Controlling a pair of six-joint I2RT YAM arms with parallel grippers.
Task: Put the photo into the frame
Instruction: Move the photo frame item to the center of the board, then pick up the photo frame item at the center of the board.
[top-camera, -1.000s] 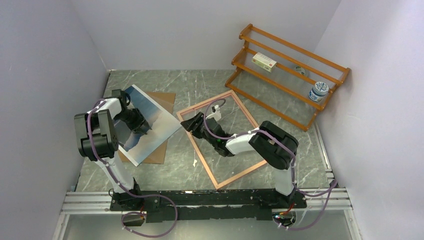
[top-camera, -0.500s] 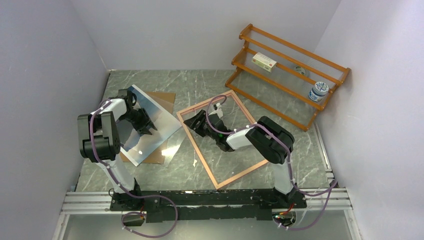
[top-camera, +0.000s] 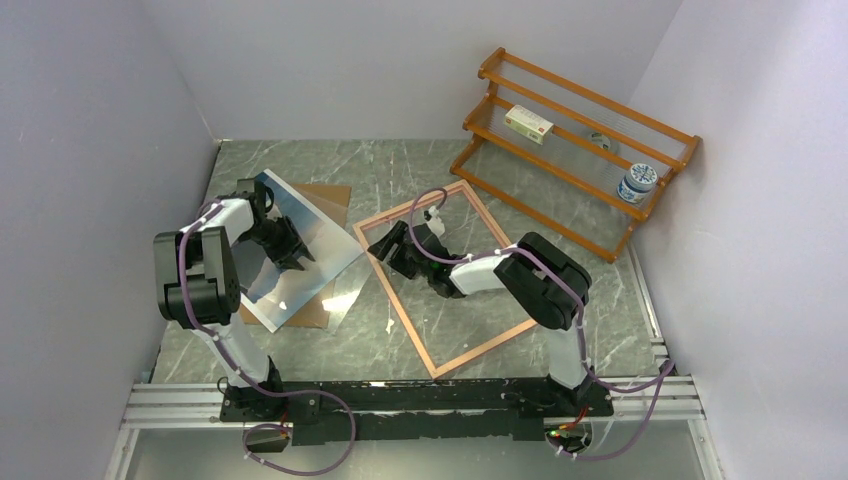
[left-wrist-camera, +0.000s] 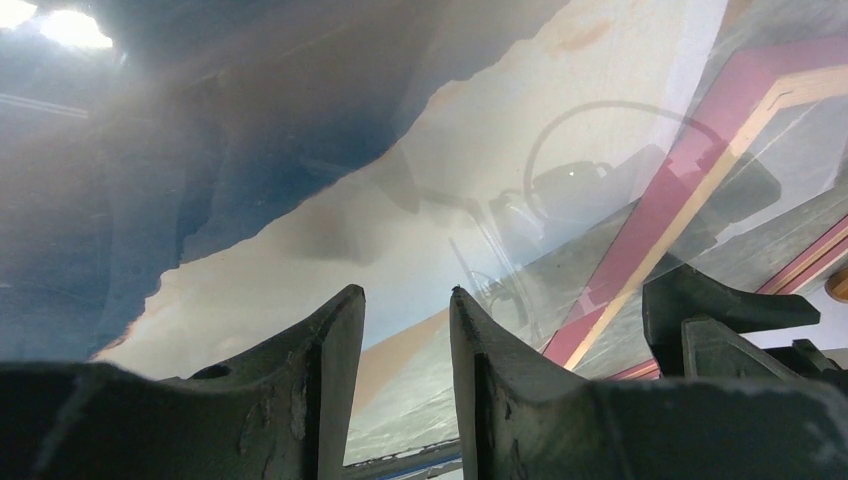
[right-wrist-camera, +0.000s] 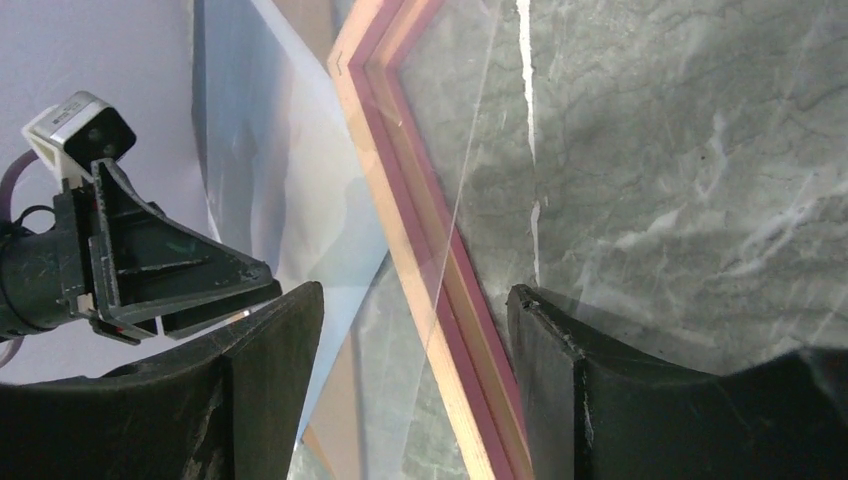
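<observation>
Left arm: elbow folded high at the left side, forearm reaching in over the photo (top-camera: 300, 215). Left gripper (top-camera: 292, 252) sits low above the print. On the wrist view its jaws are parted only narrowly, and I see nothing between them.

Right arm: stretched low across the table (top-camera: 600, 300) toward the left. Right gripper (top-camera: 380, 244) is at the left corner of the frame (top-camera: 485, 349). Jaws wide, one finger on each side of the frame's rail, not clamped on it.

Photo lies at the left of the table, apart from the frame, over a brown backing board (top-camera: 332, 195). Dark cliffs and pale sky show on the left wrist view.

A clear sheet (top-camera: 340, 290) overlaps the photo's near right side. Its edge crosses the frame rail in the right wrist view, with glare on it.

Frame lies flat at mid-table, with marble showing through its opening.

Writing: none I can read. The white box (top-camera: 528, 123) and the blue-labelled jar (top-camera: 637, 183) on the orange rack (top-camera: 580, 97) at far right are too small to make out.
</observation>
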